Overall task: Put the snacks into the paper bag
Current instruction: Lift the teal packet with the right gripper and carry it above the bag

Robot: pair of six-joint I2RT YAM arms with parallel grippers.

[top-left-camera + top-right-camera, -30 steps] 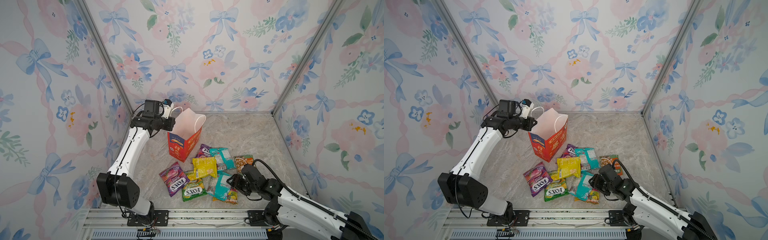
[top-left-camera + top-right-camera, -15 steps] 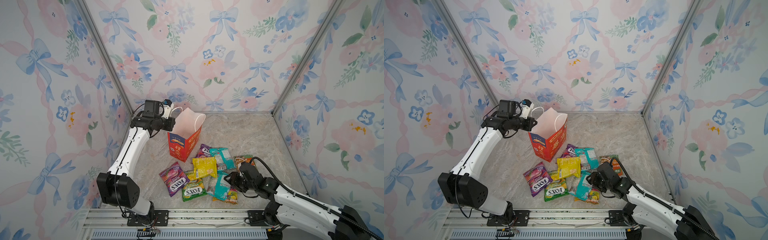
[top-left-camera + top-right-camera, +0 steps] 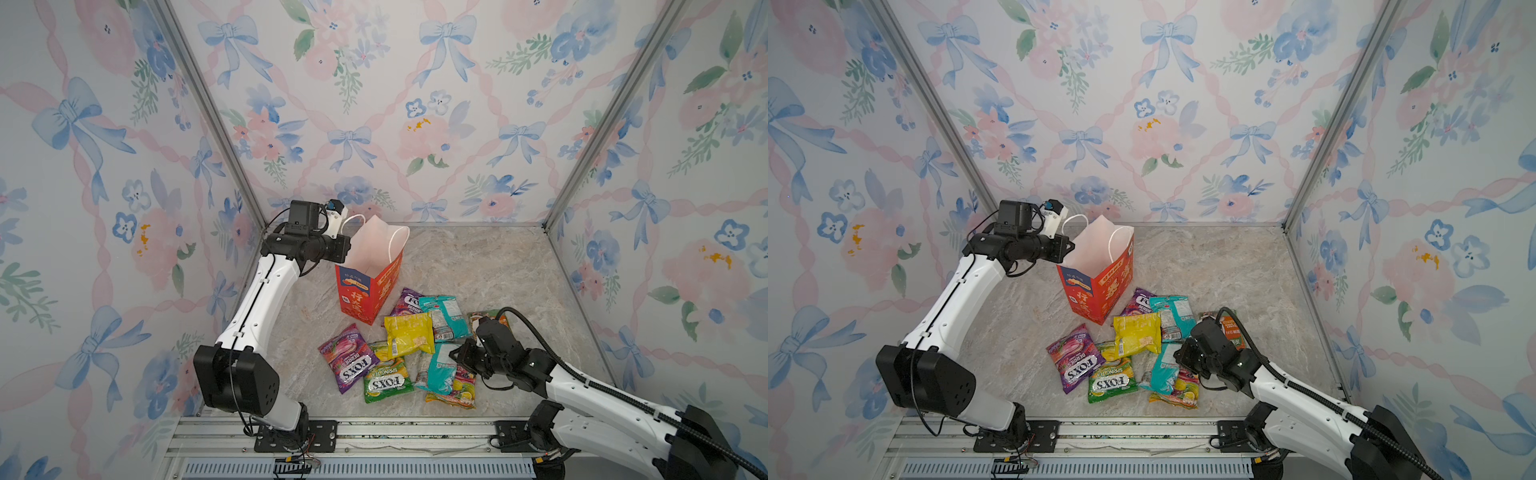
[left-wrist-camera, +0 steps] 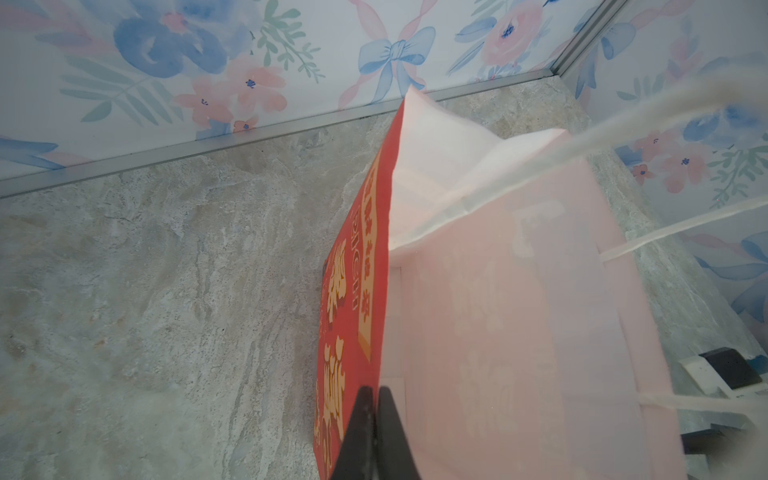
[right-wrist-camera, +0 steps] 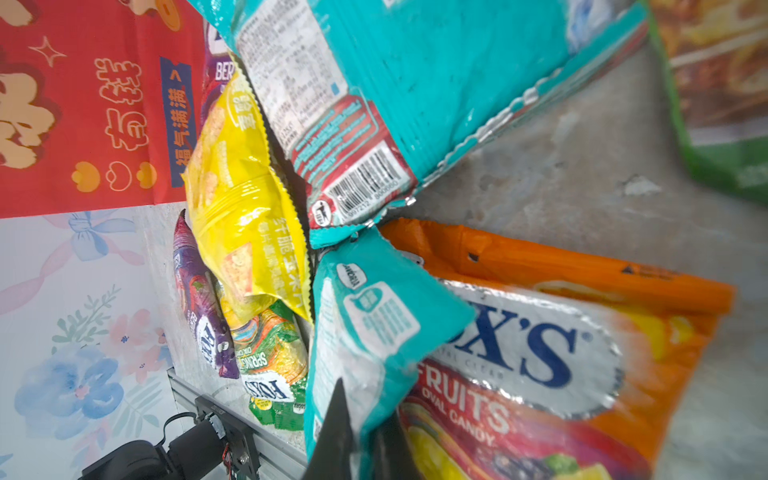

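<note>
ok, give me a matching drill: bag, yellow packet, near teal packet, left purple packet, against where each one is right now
1. paper bag
2. yellow packet
3. near teal packet
4. left purple packet

a. clamped in the right tool
b. leftmost of the packets, lying free
c. rim clamped in the left tool
d. in the middle of the packets, lying free

Pairs: 1-c, 2-d, 3-a, 4-b

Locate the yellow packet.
In both top views the yellow packet lies mid-pile, just right of the paper bag base, a teal packet at its right side.
</note>
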